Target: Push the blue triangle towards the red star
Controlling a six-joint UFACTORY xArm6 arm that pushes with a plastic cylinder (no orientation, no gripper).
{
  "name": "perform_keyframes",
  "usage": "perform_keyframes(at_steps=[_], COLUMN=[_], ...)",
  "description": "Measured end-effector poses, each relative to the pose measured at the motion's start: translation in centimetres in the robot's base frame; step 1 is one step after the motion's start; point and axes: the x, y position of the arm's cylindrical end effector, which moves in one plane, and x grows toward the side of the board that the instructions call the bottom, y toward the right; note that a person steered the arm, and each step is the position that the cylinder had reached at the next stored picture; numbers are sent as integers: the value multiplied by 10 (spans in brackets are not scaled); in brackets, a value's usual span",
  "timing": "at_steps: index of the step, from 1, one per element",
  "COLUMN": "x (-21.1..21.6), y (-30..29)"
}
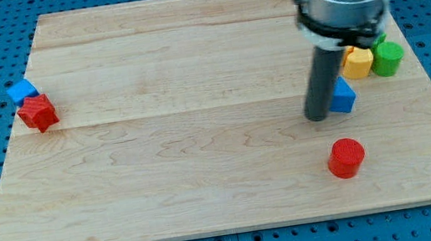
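1. Blue triangle (343, 97) sits toward the view's right of the wooden board (207, 181), touching my tip (318, 117) on the view's right side.
2. Having no claw, the rod holds nothing; it only presses against the triangle.
3. Red star (38, 112) lies far to the view's left of the triangle, touching a blue cube (21, 90).
4. Yellow hexagonal block (357, 62) and green block (388, 58) sit just above-right of the triangle.
5. Red cylinder (346, 158) lies below the triangle, apart from it.
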Motion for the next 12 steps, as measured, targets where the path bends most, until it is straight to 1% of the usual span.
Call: perform_keyframes(at_steps=[1,2,3,4,5,6,7,8,10,11,12], x=[18,30,16,-2,-13,-12,-20,-38,-56,-56,-57], y=[21,84,101,62,4,15,50,23,-112,-107,-137])
